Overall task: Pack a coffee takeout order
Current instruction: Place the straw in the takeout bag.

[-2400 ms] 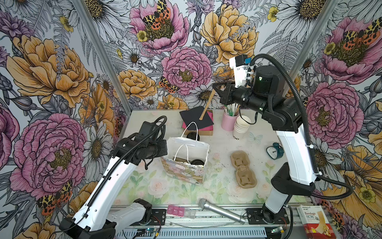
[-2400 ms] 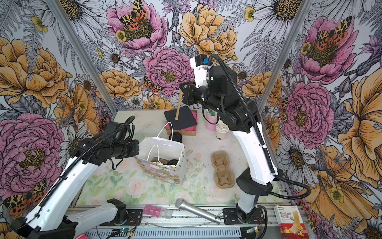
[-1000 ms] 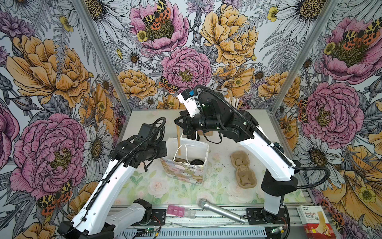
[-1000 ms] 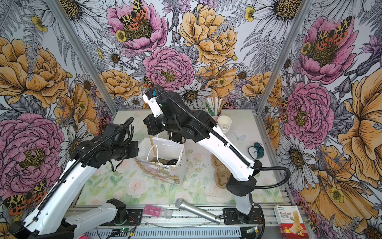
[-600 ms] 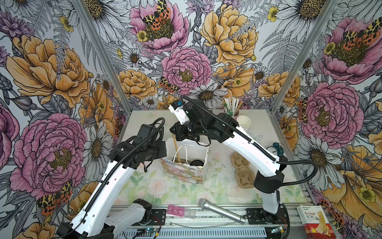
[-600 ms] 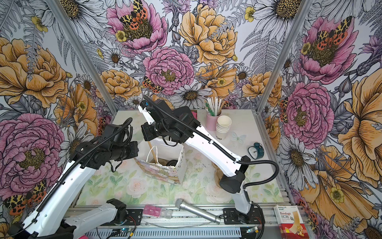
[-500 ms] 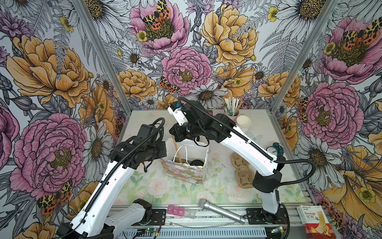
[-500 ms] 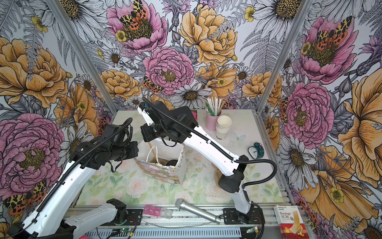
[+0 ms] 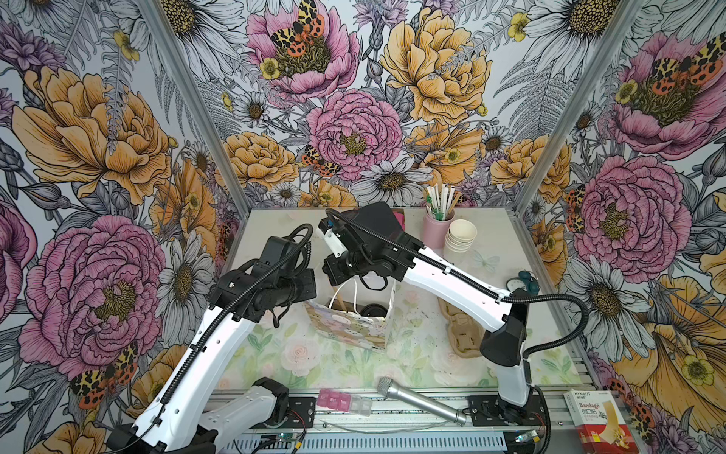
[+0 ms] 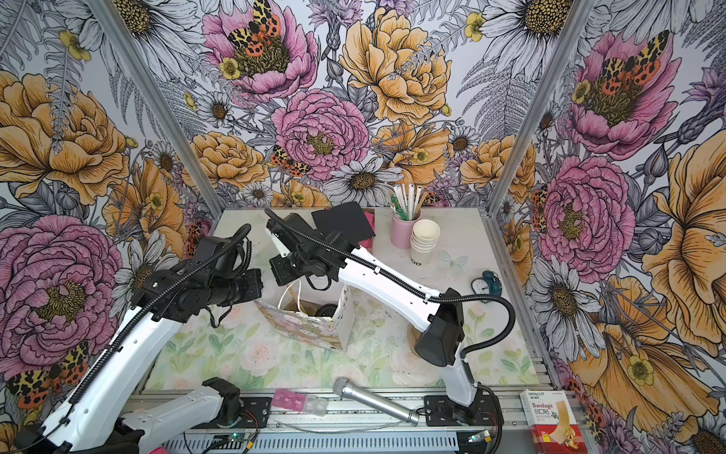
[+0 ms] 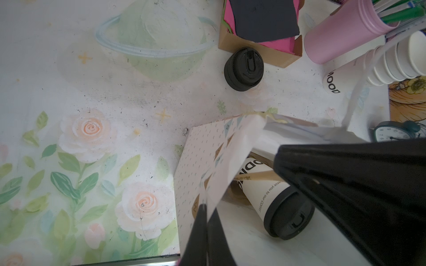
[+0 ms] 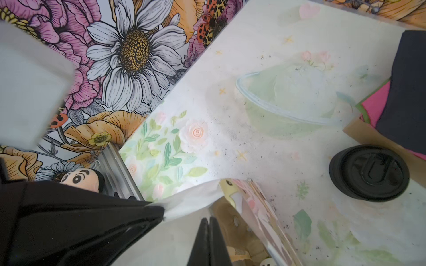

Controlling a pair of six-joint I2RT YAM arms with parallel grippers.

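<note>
Pale floral-printed tabletop [image 9: 275,353], evenly lit, boxed on three sides by tall wallpaper panels of big pink and orange peonies [image 9: 353,129]; silver metal corner posts [image 9: 202,118] rise from its back corners, slotted aluminium rail [image 9: 341,422] along its front edge.

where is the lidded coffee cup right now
In the left wrist view the lidded white cup lies tilted inside the patterned paper bag in the middle of the table, a wooden stick crossing it.
</note>
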